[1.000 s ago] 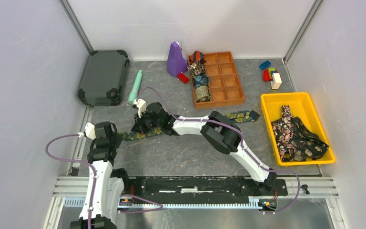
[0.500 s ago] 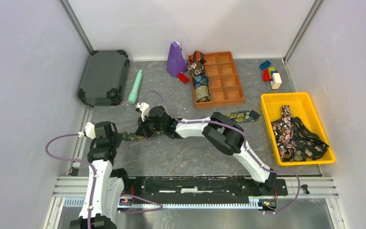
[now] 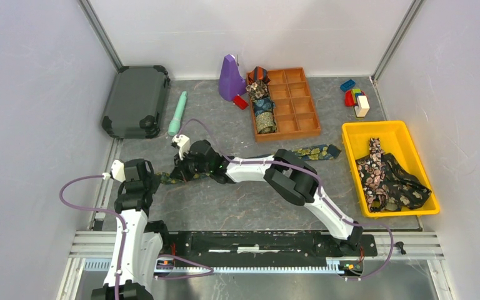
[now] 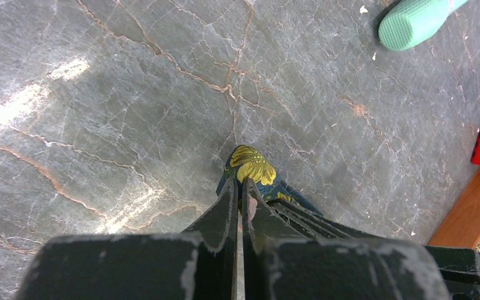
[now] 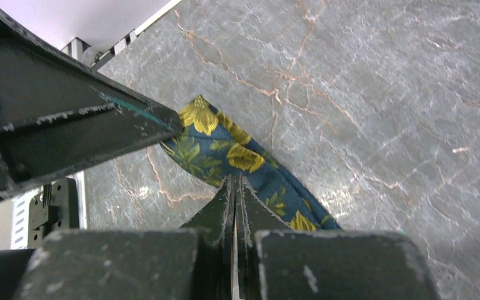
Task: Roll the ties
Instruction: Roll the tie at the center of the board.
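A navy-gold floral tie (image 3: 315,152) lies flat across the table, running from near the yellow bin to the left. Its left end (image 4: 252,170) sticks out just past my left gripper (image 4: 239,187), whose jaws are shut on it. My left gripper (image 3: 152,181) is low over the table. My right gripper (image 3: 178,172) is close beside it, jaws shut on the same tie (image 5: 244,156) a little further along, as the right wrist view shows (image 5: 233,181). A left finger (image 5: 87,128) shows in that view. Rolled ties (image 3: 262,106) sit in the wooden tray (image 3: 297,106).
A yellow bin (image 3: 390,128) at the right holds loose dark ties (image 3: 387,178). A mint-green stick (image 3: 177,114) and a dark case (image 3: 135,101) lie at the back left. A purple object (image 3: 230,78) and coloured blocks (image 3: 356,100) stand at the back.
My right gripper has moved slightly left and nearer, closer to my left gripper, along the tie. My left arm has not visibly moved.
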Robot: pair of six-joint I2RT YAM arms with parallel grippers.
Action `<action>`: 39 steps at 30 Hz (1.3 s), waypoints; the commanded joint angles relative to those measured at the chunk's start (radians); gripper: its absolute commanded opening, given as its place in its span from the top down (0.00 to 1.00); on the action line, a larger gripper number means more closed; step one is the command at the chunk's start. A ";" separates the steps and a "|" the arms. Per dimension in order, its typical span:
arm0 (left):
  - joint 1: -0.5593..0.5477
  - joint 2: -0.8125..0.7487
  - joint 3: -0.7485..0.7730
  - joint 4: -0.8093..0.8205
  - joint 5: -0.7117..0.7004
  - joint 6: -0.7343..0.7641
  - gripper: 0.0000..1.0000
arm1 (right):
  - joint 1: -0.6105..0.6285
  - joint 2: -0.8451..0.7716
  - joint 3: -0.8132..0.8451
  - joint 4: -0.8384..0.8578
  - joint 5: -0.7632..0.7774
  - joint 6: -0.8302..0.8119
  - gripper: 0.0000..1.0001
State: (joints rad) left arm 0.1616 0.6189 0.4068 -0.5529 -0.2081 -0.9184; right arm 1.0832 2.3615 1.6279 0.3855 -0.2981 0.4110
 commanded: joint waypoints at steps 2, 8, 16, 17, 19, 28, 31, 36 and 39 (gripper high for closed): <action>0.001 -0.017 0.041 -0.011 -0.003 0.049 0.98 | 0.005 0.056 0.099 0.007 -0.004 0.012 1.00; 0.001 -0.036 0.050 -0.030 0.006 0.041 0.98 | 0.006 0.104 0.151 -0.018 0.003 0.011 1.00; 0.000 -0.045 0.059 -0.045 0.018 0.036 0.98 | 0.019 0.128 0.194 -0.017 0.001 0.015 1.00; 0.001 -0.045 0.059 -0.045 0.019 0.035 0.98 | 0.022 0.133 0.205 -0.016 0.001 0.014 1.00; 0.000 -0.044 0.058 -0.045 0.017 0.035 0.98 | 0.024 0.140 0.225 -0.022 0.002 0.010 1.00; 0.001 -0.023 0.068 -0.044 -0.017 0.043 0.98 | 0.022 -0.059 0.023 -0.029 0.082 -0.071 1.00; 0.000 -0.018 0.068 -0.040 -0.025 0.047 0.98 | 0.023 -0.113 -0.052 -0.027 0.087 -0.079 1.00; 0.001 -0.019 0.058 -0.033 -0.027 0.046 0.98 | 0.023 -0.144 -0.105 -0.038 0.071 -0.074 1.00; -0.001 -0.022 0.055 -0.031 -0.025 0.043 0.98 | 0.025 -0.112 -0.083 -0.040 0.049 -0.058 1.00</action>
State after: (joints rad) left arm 0.1616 0.6022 0.4332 -0.5995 -0.2089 -0.9184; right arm 1.1000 2.2654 1.5360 0.3248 -0.2302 0.3531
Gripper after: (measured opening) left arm 0.043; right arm 0.006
